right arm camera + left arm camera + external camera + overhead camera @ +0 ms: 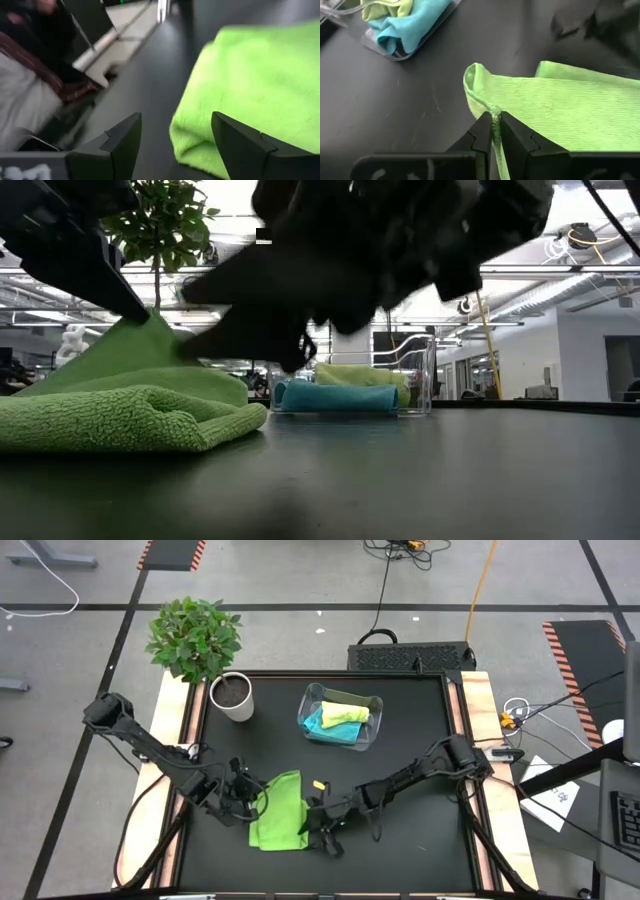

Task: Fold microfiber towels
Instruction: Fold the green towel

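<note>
From my remote station I saw the bright green microfiber towel (278, 810) lying partly folded on the black table (400, 740), bunched between the two grippers at the near edge. The left gripper (494, 120) had its fingers pinched together on a gathered corner of that green cloth, the fabric running up out of the narrow slot between them and spreading away from the fingers across the tabletop. In the low view the pinched corner stood lifted into a peak above the thicker folded layers that rested flat on the table. The right gripper (175, 135) sat at the opposite side of the same towel with its two dark fingers spread wide apart, and the rounded folded edge of the cloth lay just ahead of them, between the two tips; I could not tell whether either finger touched it. Well beyond both grippers, toward the far side of the table, the clear plastic bin (310, 705) held the pale yellow-green towel (345, 714) resting on top of the turquoise blue towel (330, 728). A small potted plant in a white pot (232, 696) stood beside the bin.
</note>
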Robot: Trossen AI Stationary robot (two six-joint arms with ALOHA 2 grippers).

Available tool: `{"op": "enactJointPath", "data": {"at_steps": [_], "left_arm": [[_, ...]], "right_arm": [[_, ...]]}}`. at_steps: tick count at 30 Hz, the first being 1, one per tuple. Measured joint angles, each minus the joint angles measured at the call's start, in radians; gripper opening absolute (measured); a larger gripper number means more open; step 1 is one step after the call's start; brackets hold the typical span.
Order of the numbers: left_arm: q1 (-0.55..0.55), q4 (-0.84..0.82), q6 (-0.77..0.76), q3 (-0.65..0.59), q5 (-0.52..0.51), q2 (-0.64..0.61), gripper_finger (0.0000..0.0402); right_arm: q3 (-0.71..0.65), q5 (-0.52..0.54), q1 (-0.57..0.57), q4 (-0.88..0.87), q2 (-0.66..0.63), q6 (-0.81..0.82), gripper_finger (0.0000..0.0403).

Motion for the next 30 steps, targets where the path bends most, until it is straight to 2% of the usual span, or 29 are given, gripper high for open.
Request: {"op": "enactJointPath", "data": {"at_steps": [3,5,9,11,14,22,26,28,30], "left_arm": [[-0.001,0.018,0.025,0.0,0.003,0.0,0.0042],[0.0,0.015,0.027,0.0,0.004,0.0,0.0042],[0.0,0.015,0.028,0.0,0.006,0.0,0.0042],[0.001,0.015,0.028,0.0,0.006,0.0,0.0042],[0.002,0.02,0.026,0.0,0.004,0.0,0.0042],[0.002,0.023,0.009,0.0,0.004,0.0,0.0042],[0.003,0.022,0.017,0.0,-0.001,0.0,0.0042],[0.005,0.022,0.027,0.0,-0.001,0.0,0.0042],[0.006,0.022,0.028,0.0,-0.001,0.0,0.0042]], "right_arm": [[0.073,0.008,0.019,-0.081,0.062,-0.043,0.0231],[0.128,0.073,0.041,-0.185,0.085,-0.125,0.0231],[0.229,0.332,0.107,-0.384,0.105,-0.338,0.0231],[0.243,0.468,0.139,-0.401,0.103,-0.428,0.0231],[0.243,0.575,0.171,-0.375,0.105,-0.542,0.0231],[0.244,0.581,0.139,-0.362,0.105,-0.582,0.0231],[0.244,0.545,0.127,-0.34,0.105,-0.566,0.023],[0.244,0.543,0.123,-0.343,0.105,-0.551,0.0222],[0.244,0.498,0.112,-0.342,0.105,-0.53,0.0204]]}}
